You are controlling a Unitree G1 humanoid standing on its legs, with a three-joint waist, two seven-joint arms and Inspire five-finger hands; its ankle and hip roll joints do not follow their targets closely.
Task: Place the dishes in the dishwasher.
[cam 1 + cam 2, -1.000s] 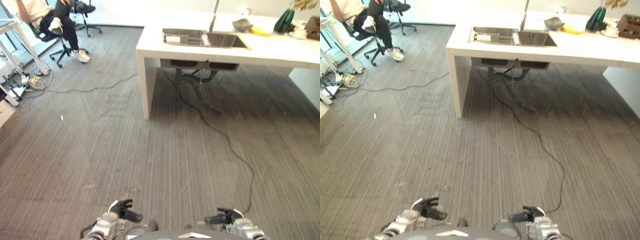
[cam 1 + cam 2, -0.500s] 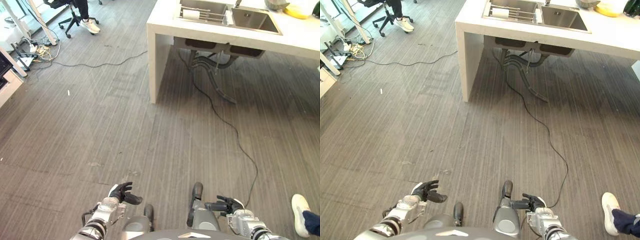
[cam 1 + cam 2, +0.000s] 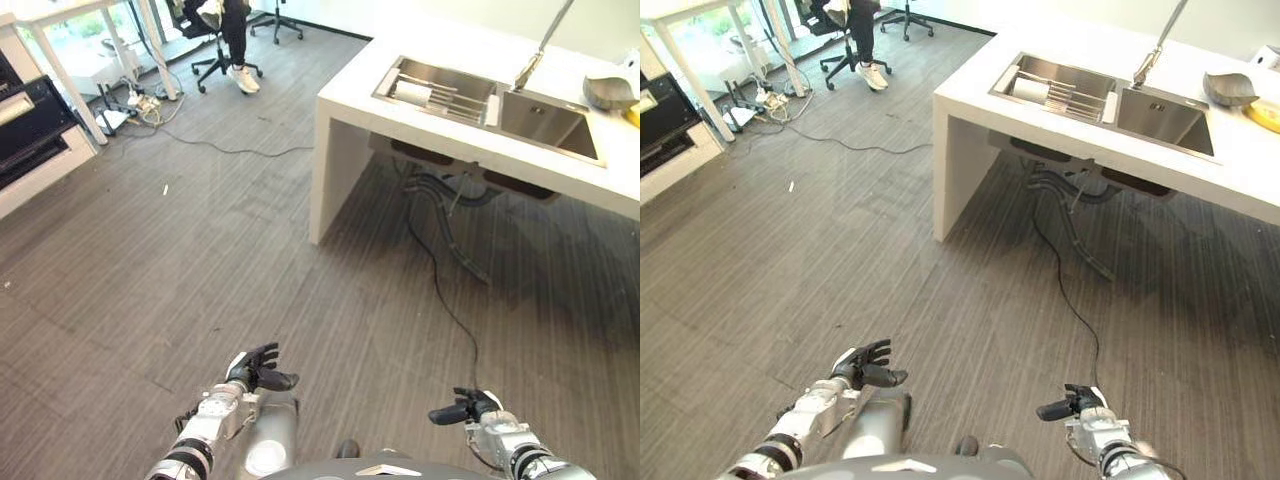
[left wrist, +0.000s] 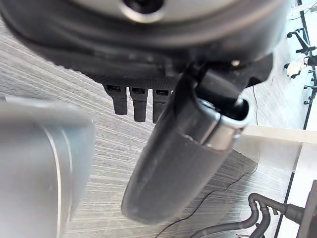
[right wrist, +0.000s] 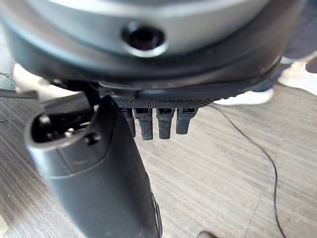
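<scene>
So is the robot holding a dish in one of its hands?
No, the left hand and the right hand both hang open over the grey floor, with nothing in them.

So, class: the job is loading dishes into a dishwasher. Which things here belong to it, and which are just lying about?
Belongs to the job:
- sink
- dish rack in it
- grey bowl on the counter
- left hand and right hand, both open and holding nothing

Just lying about:
- floor cable
- office chair with a seated person
- yellow item

Grey-floored room with a white counter

A grey striped floor (image 3: 200,240) spreads under a white counter (image 3: 345,100) holding a steel sink (image 3: 545,115); office chairs (image 3: 200,25) stand far left.
</scene>
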